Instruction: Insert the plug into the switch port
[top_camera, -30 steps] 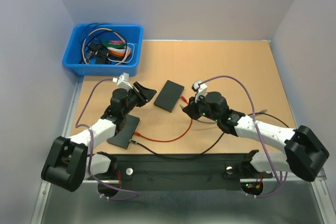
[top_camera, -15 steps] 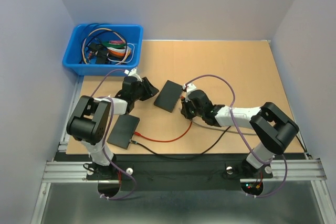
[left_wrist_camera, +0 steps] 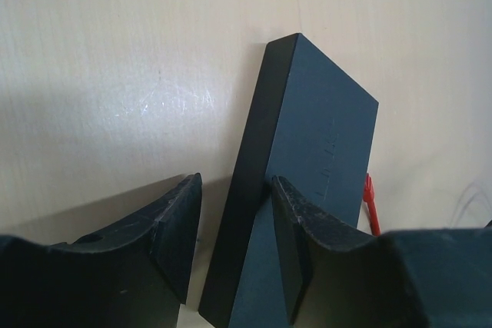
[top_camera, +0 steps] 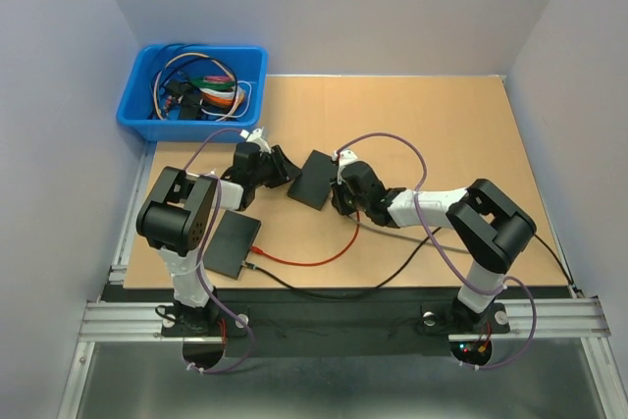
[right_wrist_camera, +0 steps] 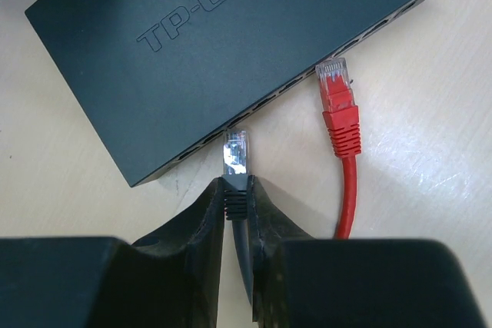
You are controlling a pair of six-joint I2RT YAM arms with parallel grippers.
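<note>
Grey walls [top_camera: 343,7] stand on three sides of the bench [top_camera: 442,125], which has a light wood top. At the far left corner sits a blue bin [top_camera: 137,115] full of mixed wires. Near the left front lies a flat black box [top_camera: 232,245]. A red cable [top_camera: 304,260] runs from it across the wood to a red plug [right_wrist_camera: 338,97] at the switch.

The left gripper [left_wrist_camera: 234,228] is low over the wood, its jaws spread with one end of the switch [left_wrist_camera: 323,159] between them. The switch lies flat near the middle of the bench.

The right gripper [right_wrist_camera: 237,193] has its jaws pinching the black end of the plug [right_wrist_camera: 236,151]. The clear tip of the plug is right at the row of ports. I cannot tell if it is inside yet.
</note>
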